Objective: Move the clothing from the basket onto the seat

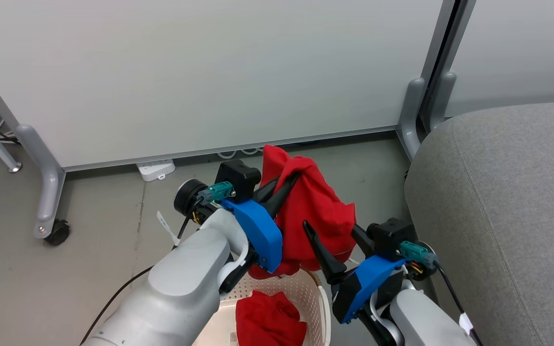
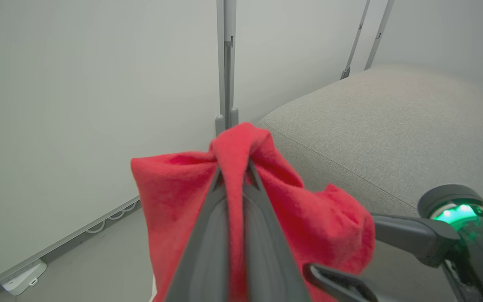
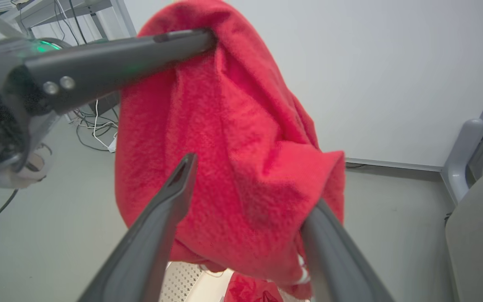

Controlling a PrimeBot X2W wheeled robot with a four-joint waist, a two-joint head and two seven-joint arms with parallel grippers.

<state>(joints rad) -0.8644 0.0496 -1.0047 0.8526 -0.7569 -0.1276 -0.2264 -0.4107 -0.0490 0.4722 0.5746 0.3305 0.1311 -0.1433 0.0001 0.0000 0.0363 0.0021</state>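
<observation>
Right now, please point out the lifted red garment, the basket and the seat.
lifted red garment (image 1: 313, 206), head view, on its hanging middle folds.
basket (image 1: 306, 288), head view, on its perforated far wall.
seat (image 1: 512, 202), head view, on its grey top surface.

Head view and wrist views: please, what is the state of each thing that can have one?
left gripper: shut on the lifted garment.
right gripper: open, fingers either side of that garment's lower part.
lifted garment: bunched, hanging above the basket.
second garment: crumpled, lying inside the basket.
basket: upright, holds a red garment.
seat: bare where visible.
</observation>
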